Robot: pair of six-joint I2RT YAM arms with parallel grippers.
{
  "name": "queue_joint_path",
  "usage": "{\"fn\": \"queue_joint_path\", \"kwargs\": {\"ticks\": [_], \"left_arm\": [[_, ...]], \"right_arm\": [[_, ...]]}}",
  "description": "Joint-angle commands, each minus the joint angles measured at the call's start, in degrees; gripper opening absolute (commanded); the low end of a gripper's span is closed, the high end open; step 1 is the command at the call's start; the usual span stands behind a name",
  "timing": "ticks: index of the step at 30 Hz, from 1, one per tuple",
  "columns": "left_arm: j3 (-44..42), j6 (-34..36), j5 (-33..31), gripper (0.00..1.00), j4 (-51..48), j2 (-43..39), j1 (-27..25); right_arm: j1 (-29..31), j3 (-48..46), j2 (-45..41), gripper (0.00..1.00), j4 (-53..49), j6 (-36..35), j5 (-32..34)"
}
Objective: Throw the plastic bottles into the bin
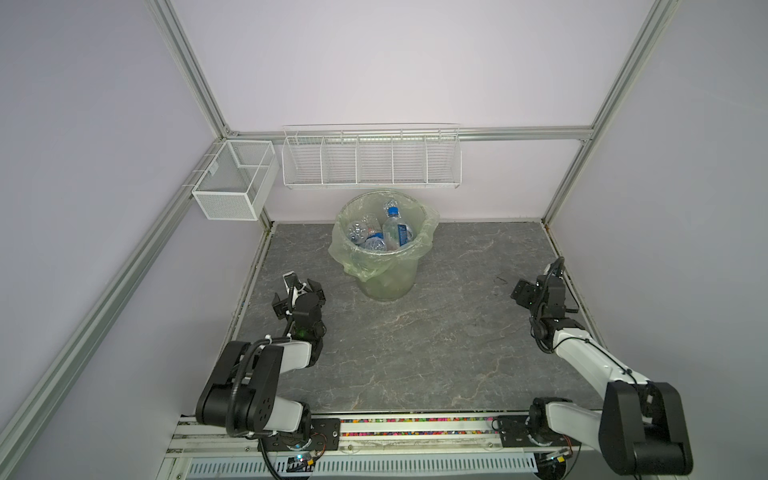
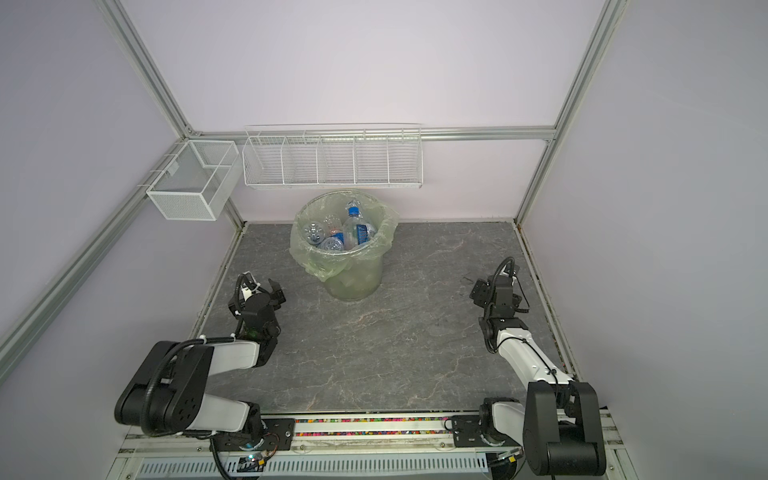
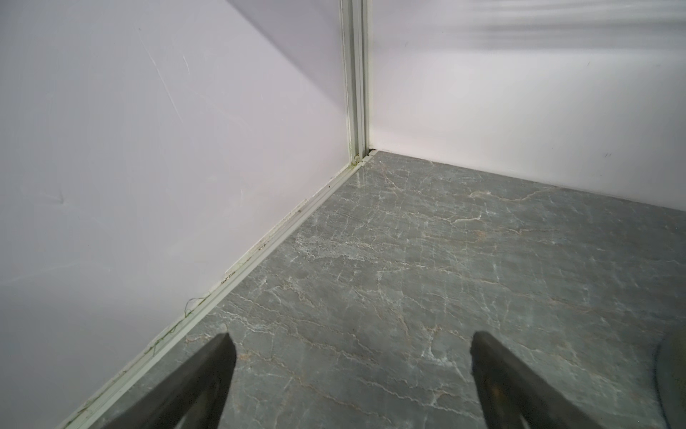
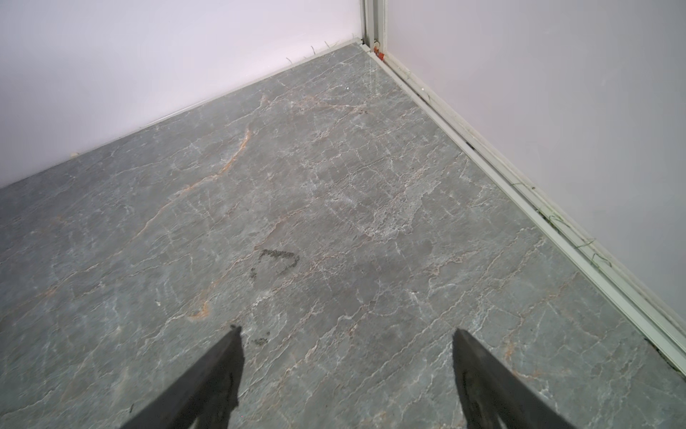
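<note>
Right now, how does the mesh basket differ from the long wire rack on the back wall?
The mesh basket is a short box of fine mesh; the wire rack is long, of open wire grid.
The mesh basket hangs on the left side rail; the wire rack on the back wall, behind the bin.
The wire rack has five bays in a row; the mesh basket fewer.
Shared: both white, both look empty.

A grey, marble-veined surface (image 1: 415, 353) lies under soft, even light. Pale lilac walls (image 1: 395, 62) rise from the surface's far and side edges, joined by aluminium posts (image 1: 191, 68) at its far corners. A long white wire rack (image 1: 371, 160) with five compartments hangs above the surface's far edge, and a white mesh basket (image 1: 232, 183) hangs above its far left corner.
</note>
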Motion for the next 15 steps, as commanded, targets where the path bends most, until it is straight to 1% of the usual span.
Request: {"fn": "queue_joint_path", "kwargs": {"ticks": [1, 2, 4, 7, 9, 12, 14, 15], "left_arm": [[0.0, 3.5, 4.3, 0.99, 4.7, 0.8, 0.2], [0.7, 2.8, 4.8, 0.99, 2.9, 0.5, 0.7], [0.9, 1.8, 6.0, 0.99, 3.2, 0.9, 2.0], [1.2, 0.8, 7.8, 0.99, 2.2, 2.5, 2.8], [0.9, 2.6, 9.0, 0.99, 7.7, 5.4, 3.0], [1.1, 1.3, 8.9, 0.99, 4.3, 3.9, 3.0], [0.7, 2.1, 9.2, 0.99, 7.1, 5.0, 3.0], [0.7, 2.3, 9.2, 0.99, 7.2, 5.1, 3.0]], "right_arm": [[-0.8, -0.8, 1.9, 0.89, 3.6, -1.2, 6.9], [-1.4, -0.8, 2.7, 0.89, 4.8, -1.7, 7.4], [-2.0, -1.6, 4.0, 0.89, 8.3, -2.8, 7.1], [-2.4, -1.8, 4.9, 0.89, 10.6, -5.0, 6.8], [-2.3, -3.3, 5.1, 0.89, 14.1, -6.5, 7.0], [-2.4, -6.4, 5.4, 0.89, 20.9, -8.1, 7.5], [-2.4, -7.7, 6.0, 0.89, 24.7, -9.4, 6.0], [-2.4, -7.4, 6.6, 0.89, 24.6, -9.6, 5.6]]}}
